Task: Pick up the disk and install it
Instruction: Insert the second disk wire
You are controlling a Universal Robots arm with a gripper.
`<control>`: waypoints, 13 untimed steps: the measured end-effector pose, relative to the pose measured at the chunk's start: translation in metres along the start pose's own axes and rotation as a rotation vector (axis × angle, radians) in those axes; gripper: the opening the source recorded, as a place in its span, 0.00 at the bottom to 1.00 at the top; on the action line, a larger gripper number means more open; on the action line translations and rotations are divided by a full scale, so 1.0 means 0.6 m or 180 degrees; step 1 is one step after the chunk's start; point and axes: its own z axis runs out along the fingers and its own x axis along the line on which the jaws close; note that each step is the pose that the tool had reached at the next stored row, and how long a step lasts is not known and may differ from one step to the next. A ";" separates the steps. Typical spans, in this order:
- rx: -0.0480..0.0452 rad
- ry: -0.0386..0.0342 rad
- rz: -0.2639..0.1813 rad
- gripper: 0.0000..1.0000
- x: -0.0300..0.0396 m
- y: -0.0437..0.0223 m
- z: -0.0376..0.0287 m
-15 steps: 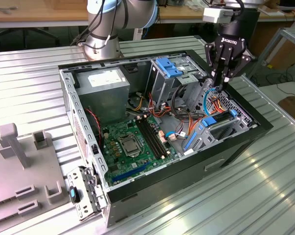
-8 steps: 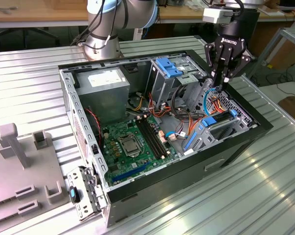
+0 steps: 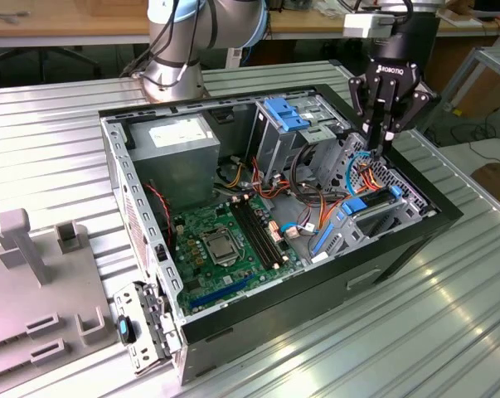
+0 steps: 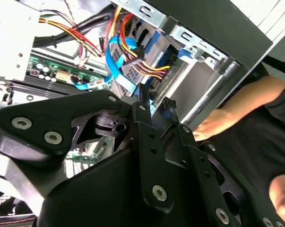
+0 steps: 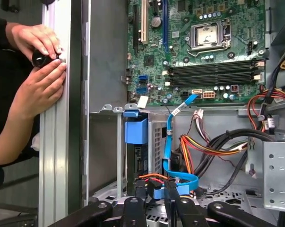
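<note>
First wrist view: cables (image 5: 180, 156) crowd hand (image 5: 154, 189).

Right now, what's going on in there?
The robot's gripper hangs over the drive bay at one end of the open computer case, just above the cables. The blue-framed disk lies in that bay below it. A person's hands rest at the table edge beside the case.

disk (image 5: 135, 130) mostly hidden inside metal bay (image 5: 104, 142) in first wrist view; only blue frame end and dark edge visible. fingers (image 5: 134, 191) cut off by picture edge; whether they touch disk unclear. person (image 4: 255, 132) cut off in second wrist view.
</note>
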 end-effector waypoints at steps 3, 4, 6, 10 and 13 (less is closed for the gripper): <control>0.0001 0.0105 0.0003 0.31 -0.003 0.000 0.005; 0.0001 0.0118 0.0004 0.31 -0.004 0.000 0.008; 0.0001 0.0135 0.0004 0.31 -0.007 0.000 0.013; 0.0001 0.0178 0.0005 0.31 -0.009 -0.001 0.018; 0.0001 0.0178 0.0005 0.16 -0.009 -0.001 0.018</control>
